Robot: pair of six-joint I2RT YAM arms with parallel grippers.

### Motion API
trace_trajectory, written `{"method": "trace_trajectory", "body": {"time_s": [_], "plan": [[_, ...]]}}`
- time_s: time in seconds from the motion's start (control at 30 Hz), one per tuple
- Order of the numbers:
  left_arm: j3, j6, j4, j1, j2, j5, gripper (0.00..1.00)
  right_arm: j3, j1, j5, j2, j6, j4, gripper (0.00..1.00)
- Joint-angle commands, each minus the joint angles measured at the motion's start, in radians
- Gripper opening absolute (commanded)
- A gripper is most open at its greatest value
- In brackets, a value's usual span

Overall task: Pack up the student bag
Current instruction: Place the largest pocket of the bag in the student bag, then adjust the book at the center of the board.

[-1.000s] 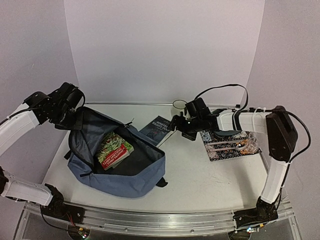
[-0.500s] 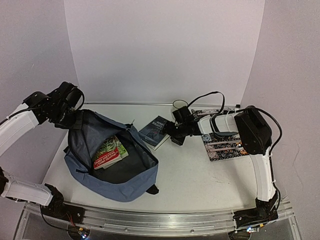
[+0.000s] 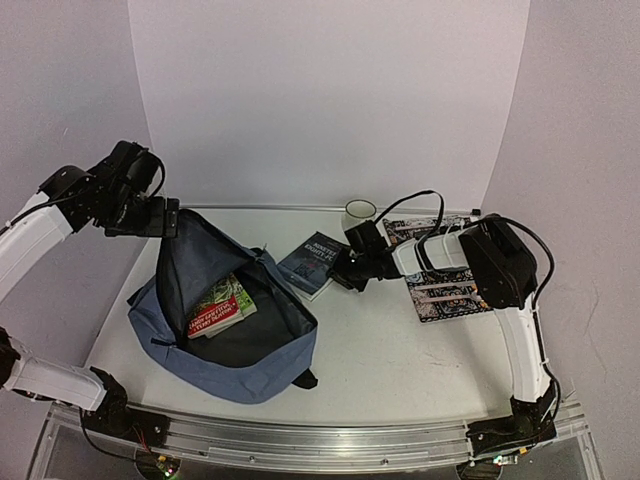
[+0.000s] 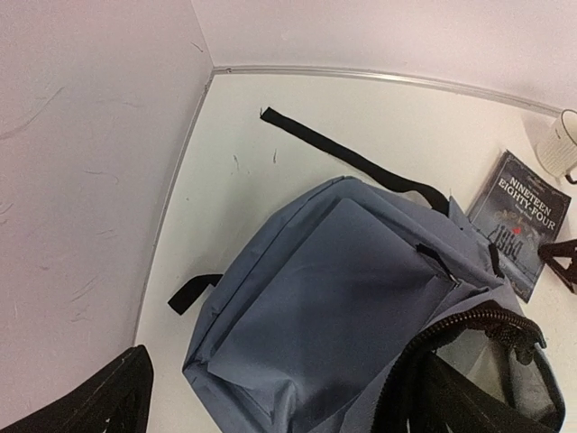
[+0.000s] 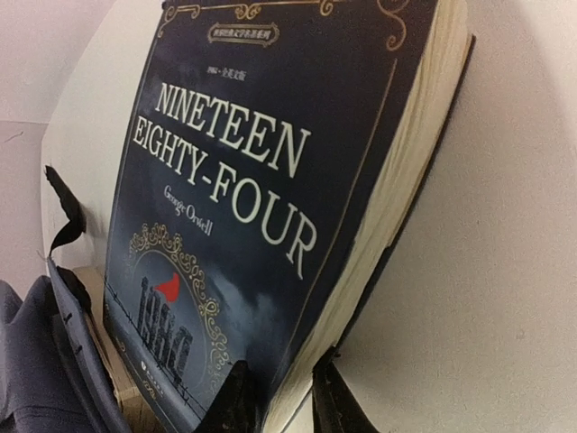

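Slate-blue student bag (image 3: 240, 365): lying open on the left of the table (image 3: 400, 350), mouth gaping.
Inside it: red-and-green book (image 3: 220, 308) is resting on the dark lining.
Left gripper (image 3: 168, 217): hovering over the bag's far left rim, jaws standing wide, gripping nothing.
Right gripper (image 5: 287, 401): pinching a corner of the navy book (image 3: 312, 262) just right of the bag, jaws narrow.

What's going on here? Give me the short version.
Two robot arms are packing a large slate-blue fabric backpack, which lies open on the white table with a green-and-red paperback inside. The left pincer hangs open beside the backpack's raised back rim, holding nothing. The right pincer is clamped on an edge of a dark navy paperback book lying beside the backpack.
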Motion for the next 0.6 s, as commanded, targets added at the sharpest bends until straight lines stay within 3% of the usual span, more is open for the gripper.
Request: {"method": "trace_trajectory", "body": {"time_s": [0.0, 0.33, 0.57], "plan": [[0.107, 0.021, 0.035, 0.008, 0.016, -0.069, 0.99, -0.123, -0.002, 0.004, -0.030, -0.039, -0.178, 0.14], [0.270, 0.081, 0.050, 0.008, 0.062, -0.051, 0.99, -0.357, -0.001, -0.016, -0.198, -0.151, -0.327, 0.11], [0.233, 0.101, 0.123, 0.008, 0.060, 0.233, 0.99, -0.526, 0.000, -0.031, -0.378, -0.244, -0.420, 0.17]]}}
